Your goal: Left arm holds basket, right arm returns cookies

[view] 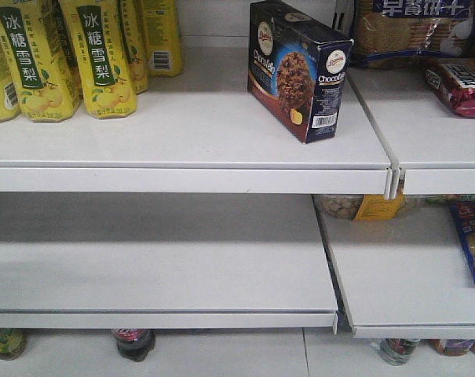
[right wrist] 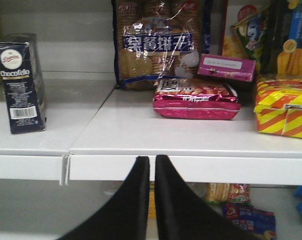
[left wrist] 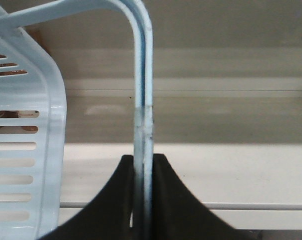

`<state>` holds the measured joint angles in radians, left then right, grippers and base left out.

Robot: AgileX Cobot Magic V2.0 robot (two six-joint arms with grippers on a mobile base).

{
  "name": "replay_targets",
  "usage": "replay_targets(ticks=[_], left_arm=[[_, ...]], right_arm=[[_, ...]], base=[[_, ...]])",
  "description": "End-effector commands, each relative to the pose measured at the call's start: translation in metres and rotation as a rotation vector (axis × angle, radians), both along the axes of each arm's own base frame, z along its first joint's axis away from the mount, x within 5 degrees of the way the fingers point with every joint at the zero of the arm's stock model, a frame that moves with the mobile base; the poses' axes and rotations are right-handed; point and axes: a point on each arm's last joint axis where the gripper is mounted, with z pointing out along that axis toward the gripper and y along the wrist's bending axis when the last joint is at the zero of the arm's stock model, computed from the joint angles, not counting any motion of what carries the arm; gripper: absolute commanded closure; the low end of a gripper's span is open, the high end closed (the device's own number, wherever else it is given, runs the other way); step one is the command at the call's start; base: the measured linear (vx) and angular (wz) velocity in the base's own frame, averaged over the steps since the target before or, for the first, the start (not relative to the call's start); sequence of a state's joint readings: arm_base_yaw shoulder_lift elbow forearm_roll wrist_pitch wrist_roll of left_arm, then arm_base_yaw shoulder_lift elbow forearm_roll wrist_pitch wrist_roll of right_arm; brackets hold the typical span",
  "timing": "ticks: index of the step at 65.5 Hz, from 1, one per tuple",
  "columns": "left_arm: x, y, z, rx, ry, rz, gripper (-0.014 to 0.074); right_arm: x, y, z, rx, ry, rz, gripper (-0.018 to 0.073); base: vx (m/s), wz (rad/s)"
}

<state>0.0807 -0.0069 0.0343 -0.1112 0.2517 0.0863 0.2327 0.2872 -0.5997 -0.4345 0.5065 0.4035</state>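
Front view: cookies (view: 298,69) upright on shelf (view: 182,129), long axis running back, barcode end forward. Left gripper (left wrist: 143,200) clamps basket (left wrist: 26,140) handle (left wrist: 143,75); right gripper (right wrist: 151,200) closed, empty.

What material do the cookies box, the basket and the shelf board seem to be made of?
Cookies box: likely glossy printed cardboard, with sharp folded edges. Basket: pale blue moulded plastic, with slotted walls and a smooth rounded rim. Shelf board: probably white painted metal, thin and flat with a folded front lip.
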Motion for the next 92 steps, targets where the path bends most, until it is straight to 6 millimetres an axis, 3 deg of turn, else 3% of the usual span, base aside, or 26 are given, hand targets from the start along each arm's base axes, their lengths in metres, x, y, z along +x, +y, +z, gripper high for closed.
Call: replay_targets(ticks=[1,22,40,56,68,78,92], left_arm=[[-0.001,0.001,0.020,0.046,-0.144,0.010,0.0599],[-0.001,0.001,0.020,0.046,-0.144,0.010,0.0599],[-0.001,0.001,0.020,0.046,-0.144,0.010,0.0599],[-0.001,0.001,0.020,0.046,-0.144,0.010,0.0599],[-0.001,0.001,0.020,0.046,-0.144,0.010,0.0599],[-0.001,0.001,0.020,0.046,-0.144,0.010,0.0599],[-0.001,0.001,0.020,0.047,-0.144,0.010,0.0599]], right_arm=[[0.001,0.002,0.015,-0.046,-0.098,-0.009,0.0570],[0.004,0.001,0.006,-0.096,-0.079,-0.115,0.0570],[0.024,-0.004,-0.059,-0.014,-0.065,-0.153,0.0570],[0.012,-0.003,-0.109,-0.002,-0.092,-0.162,0.0570],[-0.002,-0.001,-0.128,-0.021,-0.163,-0.162,0.0570],[0.001,-0.001,-0.153,0.017,-0.126,-0.163,0.0570],[0.002,-0.002,-0.157,-0.072,-0.083,-0.163,0.0570]], base=[[0.00,0.00],[0.00,0.00],[0.00,0.00],[0.00,0.00],[0.00,0.00],[0.00,0.00],[0.00,0.00]])
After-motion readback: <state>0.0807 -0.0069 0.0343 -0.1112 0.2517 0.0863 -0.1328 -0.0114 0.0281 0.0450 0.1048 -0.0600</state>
